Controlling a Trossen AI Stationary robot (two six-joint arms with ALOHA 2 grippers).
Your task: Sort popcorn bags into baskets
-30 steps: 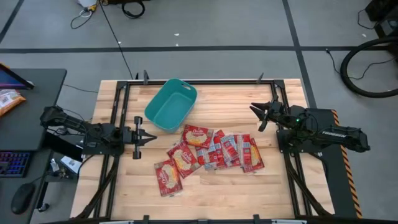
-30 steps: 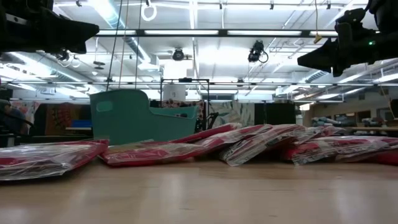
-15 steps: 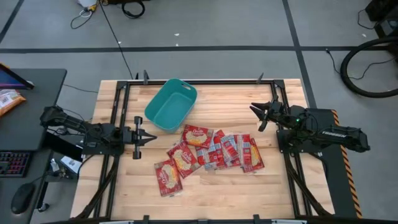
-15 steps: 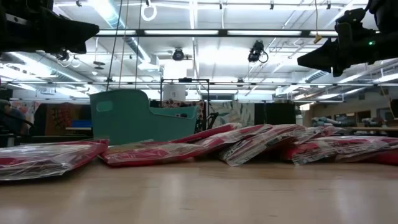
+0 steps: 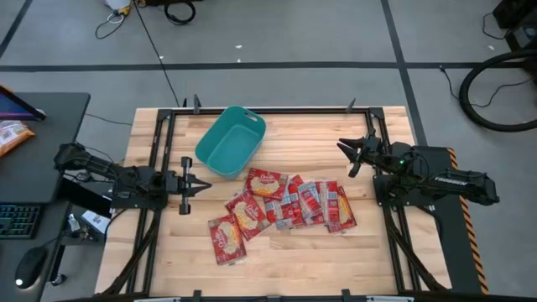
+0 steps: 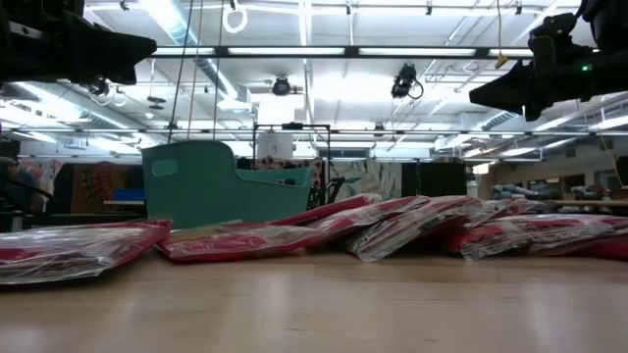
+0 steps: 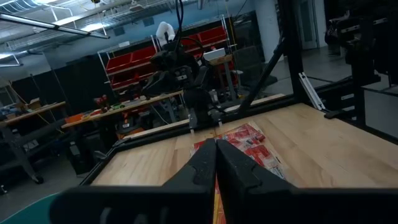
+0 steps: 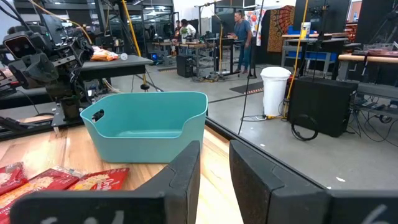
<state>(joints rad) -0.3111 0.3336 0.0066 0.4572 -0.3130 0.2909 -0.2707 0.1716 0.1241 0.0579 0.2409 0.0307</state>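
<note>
Several red popcorn bags [image 5: 285, 205] lie flat and overlapping in a loose heap on the wooden table's middle, also seen in the low view [image 6: 392, 226] and the left wrist view [image 7: 244, 142]. The teal basket [image 5: 231, 141] stands on its base beyond the heap, toward the far left [image 8: 146, 121]. My left gripper [image 5: 204, 184] hovers left of the heap, shut, pointing toward the bags [image 7: 216, 149]. My right gripper [image 5: 344, 158] hovers at the table's right, open, pointing toward the basket [image 8: 214, 155]. Neither touches anything.
Black frame rails [image 5: 159, 151] run along the table's edges. A desk on the left, off the table, carries an orange snack bag [image 5: 13, 134], a keyboard and a mouse. Bare wood lies near the table's front edge [image 5: 285, 264]. People stand far back in the room [image 8: 239, 28].
</note>
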